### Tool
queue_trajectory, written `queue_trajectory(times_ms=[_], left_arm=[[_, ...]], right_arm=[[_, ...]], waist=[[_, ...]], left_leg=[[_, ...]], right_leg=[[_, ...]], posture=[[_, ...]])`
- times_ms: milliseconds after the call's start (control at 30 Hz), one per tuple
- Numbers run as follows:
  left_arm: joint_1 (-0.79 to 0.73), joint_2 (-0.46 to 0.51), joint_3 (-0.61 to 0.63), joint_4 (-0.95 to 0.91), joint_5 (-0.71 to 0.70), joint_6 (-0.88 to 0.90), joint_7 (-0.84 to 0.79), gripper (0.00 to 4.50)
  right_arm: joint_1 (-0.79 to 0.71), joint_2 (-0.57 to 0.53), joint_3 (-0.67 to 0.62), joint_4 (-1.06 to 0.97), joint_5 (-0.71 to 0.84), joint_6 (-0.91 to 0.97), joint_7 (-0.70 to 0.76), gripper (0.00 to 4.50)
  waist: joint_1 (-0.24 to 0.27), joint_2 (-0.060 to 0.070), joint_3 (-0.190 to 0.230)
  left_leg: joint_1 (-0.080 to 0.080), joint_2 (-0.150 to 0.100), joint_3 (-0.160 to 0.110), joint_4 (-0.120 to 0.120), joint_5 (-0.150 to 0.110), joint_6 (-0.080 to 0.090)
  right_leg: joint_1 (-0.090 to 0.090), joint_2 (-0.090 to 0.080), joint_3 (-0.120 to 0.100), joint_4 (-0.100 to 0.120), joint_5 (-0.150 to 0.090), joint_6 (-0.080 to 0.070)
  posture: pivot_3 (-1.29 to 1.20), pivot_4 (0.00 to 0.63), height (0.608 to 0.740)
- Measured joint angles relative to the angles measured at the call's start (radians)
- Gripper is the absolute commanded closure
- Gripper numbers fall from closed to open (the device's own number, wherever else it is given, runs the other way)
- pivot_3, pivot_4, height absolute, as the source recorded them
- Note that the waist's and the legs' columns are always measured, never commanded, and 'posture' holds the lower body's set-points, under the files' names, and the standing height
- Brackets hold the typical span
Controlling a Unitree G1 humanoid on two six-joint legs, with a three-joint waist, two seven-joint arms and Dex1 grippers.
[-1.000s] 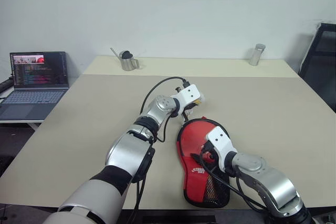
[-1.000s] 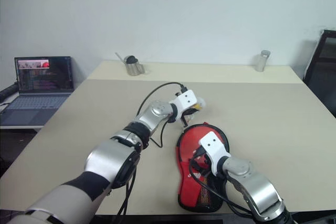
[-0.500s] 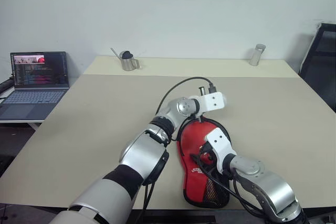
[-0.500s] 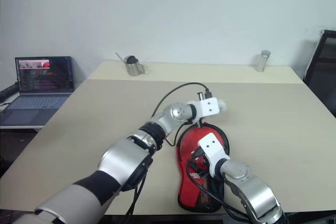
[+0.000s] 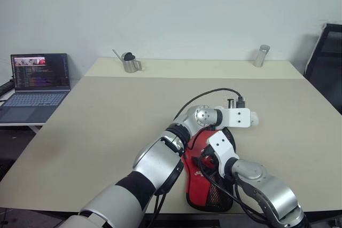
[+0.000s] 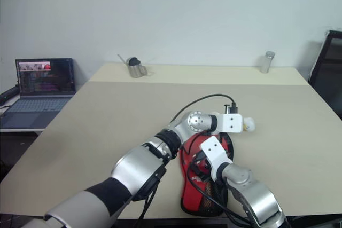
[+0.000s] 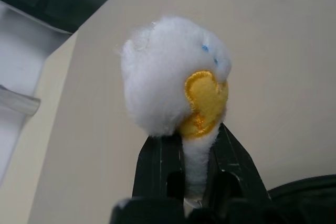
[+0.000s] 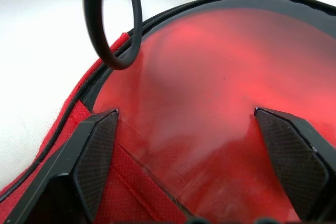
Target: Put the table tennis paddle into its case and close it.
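The case (image 5: pixel 196 181) lies red side up near the table's front edge, with its black mesh pocket at the near end. My right gripper (image 8: pixel 191 129) stands open over the case's round part, its fingers (image 8: pixel 92 150) spread wide on the red surface. My left gripper (image 7: pixel 197 135) is shut on a small white plush tuft with a yellow patch (image 7: pixel 168 87). It holds the tuft just past the case's far right rim (image 5: pixel 251 118). The table tennis paddle is hidden.
A metal cup with a spoon (image 5: pixel 129 62) and a metal shaker (image 5: pixel 261 55) stand at the far edge of the beige table (image 5: pixel 107 121). An open laptop (image 5: pixel 37 81) sits off to the left. A black frame (image 5: pixel 328 62) stands at the right. The left arm's black cable (image 8: pixel 113 51) loops above the case.
My left arm has swung to the right along the case's far rim, carrying the white plush tuft. The right gripper has stayed on the case.
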Motion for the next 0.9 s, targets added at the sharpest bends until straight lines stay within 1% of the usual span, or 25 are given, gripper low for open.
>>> queue_trajectory(times_ms=[233, 300, 333, 500, 633, 833, 900], left_arm=[[0.028, 0.005, 0.004, -0.007, -0.009, 0.002, -0.109, 4.41], [0.03, 0.006, 0.007, -0.01, -0.01, 0.002, -0.127, 3.67], [0.035, 0.004, 0.008, -0.01, -0.011, 0.002, -0.138, 3.38], [0.052, 0.001, 0.009, -0.011, -0.03, -0.003, -0.195, 1.52], [0.052, 0.014, 0.011, -0.023, -0.036, -0.021, -0.18, 0.05], [0.052, 0.046, 0.013, -0.026, -0.049, -0.032, -0.184, 0.02], [0.051, 0.066, 0.037, -0.026, -0.073, -0.031, -0.184, 0.02]], right_arm=[[0.001, 0.012, 0.008, 0.002, -0.005, 0.002, -0.002, 0.0], [0.001, 0.014, 0.01, 0.002, -0.005, 0.002, -0.002, 0.0], [0.001, 0.014, 0.01, 0.004, -0.005, 0.002, -0.002, 0.0], [-0.006, 0.014, 0.012, 0.012, -0.006, 0.001, 0.003, 0.0], [-0.01, 0.016, 0.022, 0.014, -0.005, 0.001, 0.005, 0.0], [-0.036, 0.006, 0.019, 0.026, -0.003, 0.003, 0.034, 0.0], [-0.045, -0.001, 0.015, 0.025, 0.0, 0.013, 0.043, 0.0]], waist=[[0.0, 0.0, -0.002], [0.0, 0.001, -0.003], [0.0, 0.001, -0.003], [-0.001, 0.001, -0.004], [-0.004, 0.002, -0.005], [-0.005, 0.002, -0.006], [-0.005, 0.002, -0.006]], left_leg=[[0.0, 0.0, 0.0, 0.0, 0.0, 0.0], [0.0, 0.0, 0.0, 0.0, 0.0, 0.0], [0.0, 0.0, 0.0, 0.0, 0.0, 0.0], [0.001, 0.0, 0.0, 0.0, 0.0, 0.0], [0.001, 0.001, 0.0, 0.0, 0.0, 0.0], [0.001, 0.0, 0.0, 0.0, 0.0, 0.0], [0.001, 0.0, 0.0, 0.0, 0.0, 0.0]], right_leg=[[0.0, 0.001, 0.0, 0.0, 0.0, 0.0], [0.0, 0.001, 0.0, 0.0, 0.0, 0.0], [0.0, 0.001, 0.0, 0.0, 0.0, 0.0], [0.0, 0.001, 0.0, 0.0, 0.0, 0.0], [0.0, 0.001, 0.001, 0.0, 0.0, 0.0], [0.001, 0.001, 0.001, 0.001, 0.0, 0.0], [0.001, 0.001, 0.0, 0.001, 0.0, 0.0]], posture=[[0.0, 0.15, 0.74], [0.0, 0.15, 0.74], [0.0, 0.15, 0.74], [0.0, 0.15, 0.74], [0.0, 0.15, 0.74], [0.0, 0.15, 0.74], [0.0, 0.15, 0.74]])
